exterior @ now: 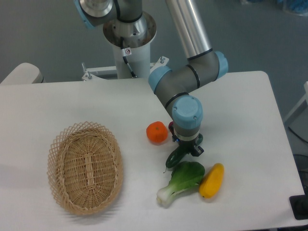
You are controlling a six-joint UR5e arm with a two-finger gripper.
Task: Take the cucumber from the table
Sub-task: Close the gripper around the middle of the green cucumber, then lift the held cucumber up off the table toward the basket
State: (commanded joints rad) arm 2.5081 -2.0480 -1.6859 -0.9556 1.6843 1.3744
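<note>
Now hand [186, 150] pinching glossy dark green cucumber [173, 158], tilted above smooth white table [240, 110], beside leafy bok choy [182, 179]

My arm reaches down from the base at top, elbow bent, wrist pointing straight down over the table [72, 101]. Gripper [186, 150] sits low under the blue wrist cap, fingers closed on the cucumber [174, 158], its end tilted up off the surface.

On the large flat white table [72, 101], the oval woven wicker basket [85, 166] sits left, the round orange [157, 133] midway, and the slim cucumber [174, 158], leafy bok choy [183, 180] and yellow squash [211, 180] right, nearer the front edge.
</note>
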